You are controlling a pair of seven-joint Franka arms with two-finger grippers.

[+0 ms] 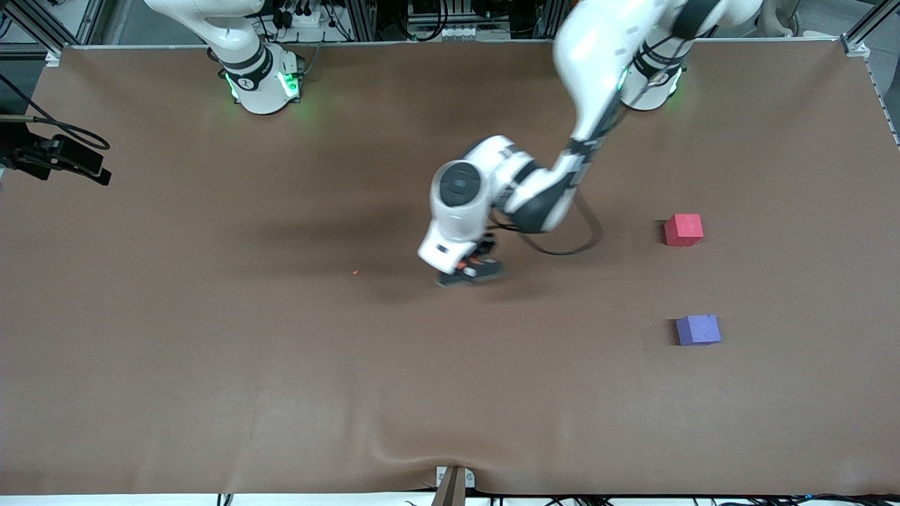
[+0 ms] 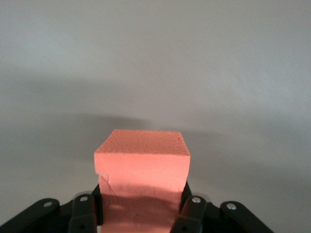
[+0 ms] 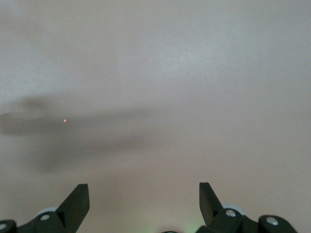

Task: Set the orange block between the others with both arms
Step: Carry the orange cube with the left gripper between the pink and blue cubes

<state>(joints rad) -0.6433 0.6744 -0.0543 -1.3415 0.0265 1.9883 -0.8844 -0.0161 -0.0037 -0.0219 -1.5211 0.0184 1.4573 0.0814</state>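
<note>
The orange block [image 2: 141, 165] sits between the fingers of my left gripper [image 2: 141, 201], which is shut on it; its sides are dented by the pads. In the front view the left gripper [image 1: 471, 270] is low over the middle of the table, and the hand hides the block. The others stand toward the left arm's end: a pinkish-red cube [image 1: 683, 230] and a purple-blue cube [image 1: 698, 329] nearer the front camera, with a gap between them. My right gripper [image 3: 144, 194] hangs open over bare table with nothing between its fingers. It shows at the left edge of the front view.
A tiny orange crumb [image 1: 355, 272] lies on the brown table cover [image 1: 211, 351] beside the left gripper, toward the right arm's end. My black right gripper with its cables [image 1: 56, 158] hangs high above the table at the right arm's end. The right arm's base [image 1: 264, 81] stands at the back.
</note>
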